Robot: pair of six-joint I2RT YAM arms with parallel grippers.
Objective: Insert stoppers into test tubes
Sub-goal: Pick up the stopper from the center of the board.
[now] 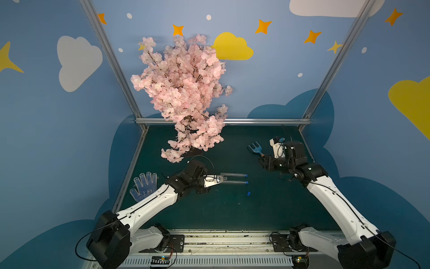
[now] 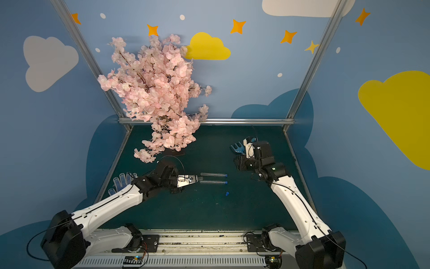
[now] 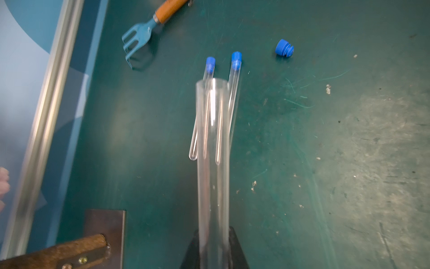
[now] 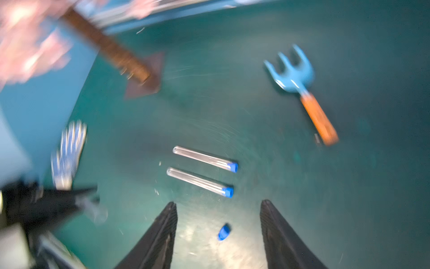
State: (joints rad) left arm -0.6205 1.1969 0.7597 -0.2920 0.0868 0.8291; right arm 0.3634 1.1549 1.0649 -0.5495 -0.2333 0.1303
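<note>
Tubes in both top views: two slim clear capped test tubes [image 1: 233, 174] lie parallel mid-desk [image 1: 232, 214], small bright-blue loose stopper [image 1: 248, 193] just nearer front edge. Left wrist: my left gripper [image 3: 214, 242] clamped on third, open clear tube [image 3: 213, 139]. Right wrist: right gripper [image 4: 218, 202] wide, empty, aimed at stopper. Risk: round plug rolls off pads, or misses tube mouth if I misalign.
</note>
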